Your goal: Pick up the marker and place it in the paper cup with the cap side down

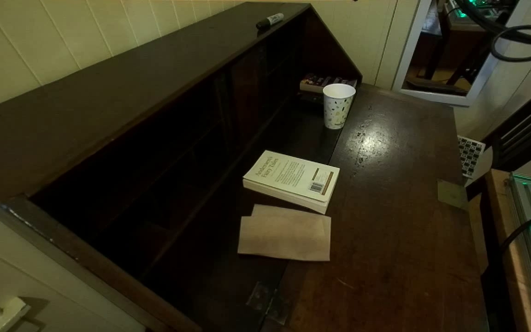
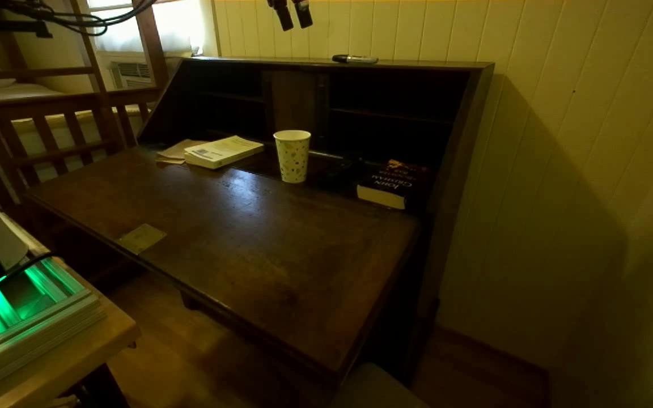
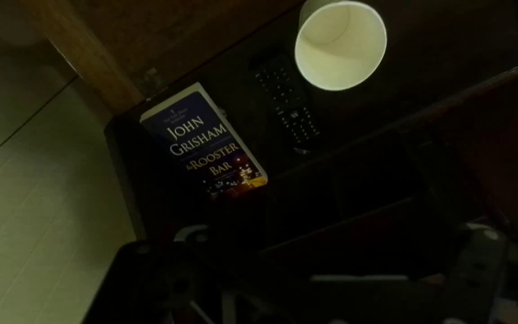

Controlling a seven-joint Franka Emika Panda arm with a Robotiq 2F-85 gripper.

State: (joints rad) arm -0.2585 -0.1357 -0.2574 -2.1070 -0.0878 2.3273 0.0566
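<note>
Your bench (image 1: 394, 240) sits below the hand (image 2: 296, 27), which is spread apart and empty. The cup (image 2: 292, 158) stands upright on the bench's lower level; the marker (image 2: 355, 59) lies up on top. You look to be at the approach: next, centre over the marker, descend and close, keeping its dark end, likely the cap (image 1: 262, 24), free to turn down.

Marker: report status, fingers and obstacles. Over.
Fingers open, nothing gripped. Marker lying on desk's top ledge. Paper cup upright below; remote beside it, probably no obstacle.
</note>
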